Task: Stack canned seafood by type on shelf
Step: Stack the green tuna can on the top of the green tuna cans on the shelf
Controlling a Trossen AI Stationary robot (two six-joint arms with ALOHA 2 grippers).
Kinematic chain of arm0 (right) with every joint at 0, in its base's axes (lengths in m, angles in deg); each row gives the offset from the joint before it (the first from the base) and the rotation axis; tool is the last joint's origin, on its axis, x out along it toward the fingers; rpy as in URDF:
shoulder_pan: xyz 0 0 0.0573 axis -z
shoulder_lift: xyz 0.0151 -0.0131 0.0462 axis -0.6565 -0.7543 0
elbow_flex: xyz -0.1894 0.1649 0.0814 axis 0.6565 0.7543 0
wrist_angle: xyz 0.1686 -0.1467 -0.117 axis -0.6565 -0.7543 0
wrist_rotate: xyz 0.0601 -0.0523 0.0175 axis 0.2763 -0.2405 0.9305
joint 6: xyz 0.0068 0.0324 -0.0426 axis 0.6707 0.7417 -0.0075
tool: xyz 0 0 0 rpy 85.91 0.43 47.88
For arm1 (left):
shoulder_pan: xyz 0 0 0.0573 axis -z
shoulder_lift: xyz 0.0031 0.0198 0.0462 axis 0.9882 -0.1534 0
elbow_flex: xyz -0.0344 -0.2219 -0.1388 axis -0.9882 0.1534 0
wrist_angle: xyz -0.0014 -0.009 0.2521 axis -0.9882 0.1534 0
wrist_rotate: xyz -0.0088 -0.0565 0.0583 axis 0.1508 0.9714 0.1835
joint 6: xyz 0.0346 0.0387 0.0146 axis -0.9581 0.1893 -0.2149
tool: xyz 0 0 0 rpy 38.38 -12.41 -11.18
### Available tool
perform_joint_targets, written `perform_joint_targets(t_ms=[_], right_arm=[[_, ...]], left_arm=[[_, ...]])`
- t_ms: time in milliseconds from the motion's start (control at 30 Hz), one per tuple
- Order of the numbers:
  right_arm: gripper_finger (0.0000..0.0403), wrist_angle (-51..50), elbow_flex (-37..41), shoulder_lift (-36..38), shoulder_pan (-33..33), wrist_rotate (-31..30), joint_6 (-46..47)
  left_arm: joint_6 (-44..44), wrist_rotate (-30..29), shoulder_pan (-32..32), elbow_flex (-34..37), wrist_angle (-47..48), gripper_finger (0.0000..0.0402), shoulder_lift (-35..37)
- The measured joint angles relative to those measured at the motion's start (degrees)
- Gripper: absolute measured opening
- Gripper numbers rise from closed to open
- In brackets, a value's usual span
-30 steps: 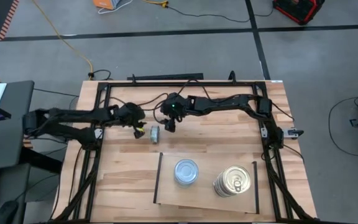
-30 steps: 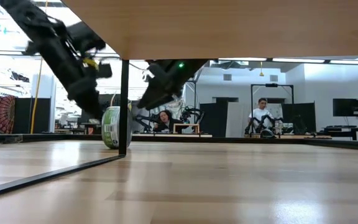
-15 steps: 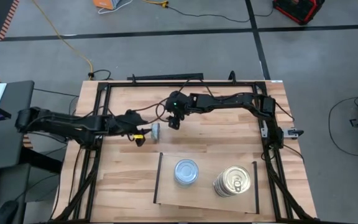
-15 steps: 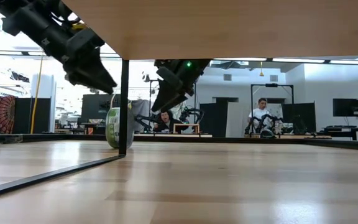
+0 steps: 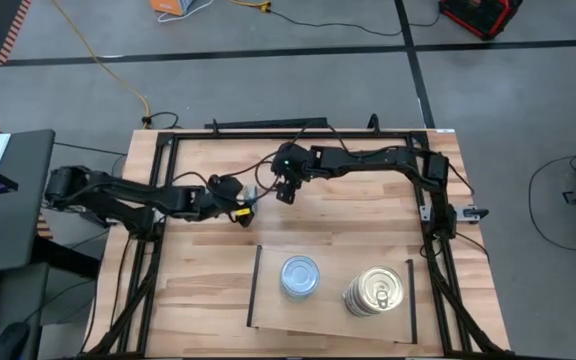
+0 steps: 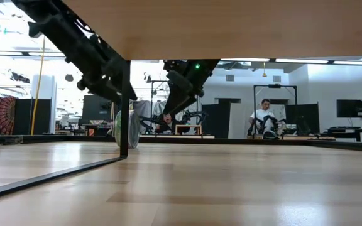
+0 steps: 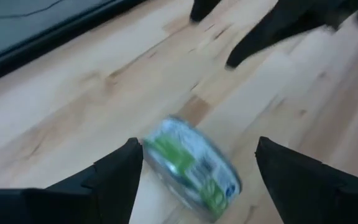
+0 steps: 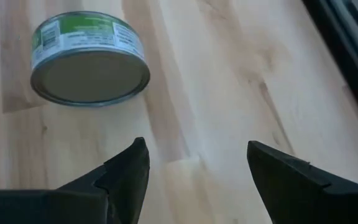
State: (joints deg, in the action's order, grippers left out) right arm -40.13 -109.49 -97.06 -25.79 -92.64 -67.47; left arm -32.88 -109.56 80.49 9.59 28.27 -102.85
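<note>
One tin (image 7: 191, 165) with a green label stands on its edge on the plank tabletop, beyond the shelf (image 5: 333, 318). My left gripper (image 7: 199, 144) is open, with this tin not yet between its fingers. My right gripper (image 8: 197, 144) hovers open just past the tin (image 8: 89, 59), on its far right, with nothing between its fingers. On the shelf stand a stack of silvery-blue tins (image 5: 299, 276) and a stack of gold-lidded tins (image 5: 374, 291). In the low view the tin (image 6: 132, 129) shows just behind the shelf's black strip. My left gripper reaches at a downward slant from the table's left, its fingers above the tin. I cannot tell whether a fingertip touches the tin's rim (image 7: 151, 142). The tin stays on its edge on the tabletop.
A black frame (image 5: 298, 133) runs around the tabletop's far edge and sides. The shelf's thin black strips (image 5: 254, 285) rise at its short sides. People sit at desks in the room behind (image 6: 266, 116).
My left gripper has swung toward the table's right, up and over toward the tin, rolling its wrist, and its fingers stand wider apart. My right gripper has drawn back a little toward the far right. The tin has stayed on its edge, shifting slightly to the right.
</note>
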Motion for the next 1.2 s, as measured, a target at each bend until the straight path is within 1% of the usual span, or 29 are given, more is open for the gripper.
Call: perform_joint_targets(t_ms=[200, 333, 433, 467, 600, 700, 800, 1000, 1200], right_arm=[[0.0295, -0.25, 0.04, 0.44, -0.12, -0.87, -0.03], [0.0295, -0.36, 0.04, 0.44, -0.27, -0.94, -0.03], [0.0295, -0.36, 0.04, 0.44, -0.58, -1.21, -0.02], [0.0295, -0.35, 0.04, 0.44, -0.69, -1.49, -0.02], [0.0295, -0.34, 0.04, 0.44, -1.38, -3.4, -0.02], [0.0295, -0.33, 0.04, 0.44, -1.4, -3.63, 0.01], [0.0295, -0.32, 0.04, 0.44, -1.54, -3.67, 0.04], [0.0295, -0.25, 0.04, 0.44, -1.62, -3.8, 0.19], [0.0295, -0.47, 0.04, 0.44, -1.62, -3.8, 0.17]], left_arm=[[3.96, -1.22, -1.68, 0.07, -1.53, 0.0304, -5.48], [3.83, -1.18, -3.9, 0.07, -5.76, 0.0304, -7.49], [3.3, -0.86, -6.76, 0.07, -5.95, 0.0304, -7.79], [3.43, -0.13, -7.99, 0.07, -6.04, 0.0304, -7.71], [2.89, 6.05, -11.93, 0.07, -6.25, 0.0304, -7.77], [1.76, 7.35, -13.21, 0.07, -4.69, 0.0301, -7.77], [1.72, 9.33, -13.67, 1.16, -4.11, 0.0285, -7.77], [1.27, 12.42, -13.52, 2.38, -4.51, 0.0229, -7.77], [-6.84, 12.42, -12.29, 2.38, -6.74, 0.0182, -7.77]])
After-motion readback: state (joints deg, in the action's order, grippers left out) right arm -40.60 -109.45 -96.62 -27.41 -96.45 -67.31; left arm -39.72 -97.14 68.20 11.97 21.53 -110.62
